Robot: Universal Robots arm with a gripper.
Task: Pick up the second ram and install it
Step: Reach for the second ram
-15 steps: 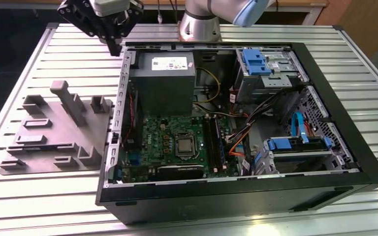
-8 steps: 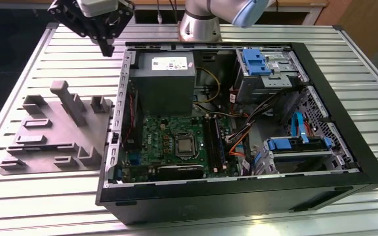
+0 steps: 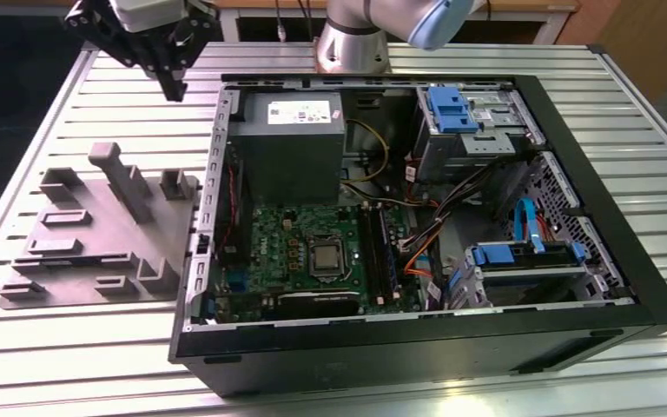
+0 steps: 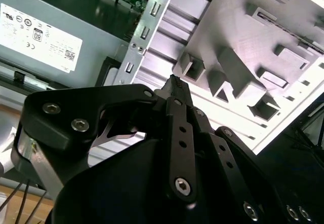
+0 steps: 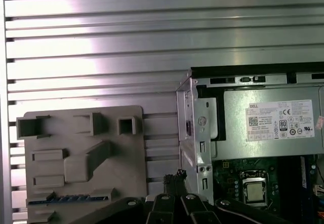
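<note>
Grey fixture (image 3: 90, 252) beside open case (image 3: 426, 347) | gripper (image 3: 174, 89) over table (image 3: 67, 347), seemingly closed

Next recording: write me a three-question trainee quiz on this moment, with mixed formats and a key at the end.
1. True or false: the gripper holds the second ram.
2. The gripper hangs over: A) the motherboard; B) the table beside the computer case; C) a blue drive caddy.
3. Fill in: the grey fixture sits on the exterior view's ____ of the computer case.
Key: 1 false, the second ram lies in the grey fixture; 2 B; 3 left.
</note>
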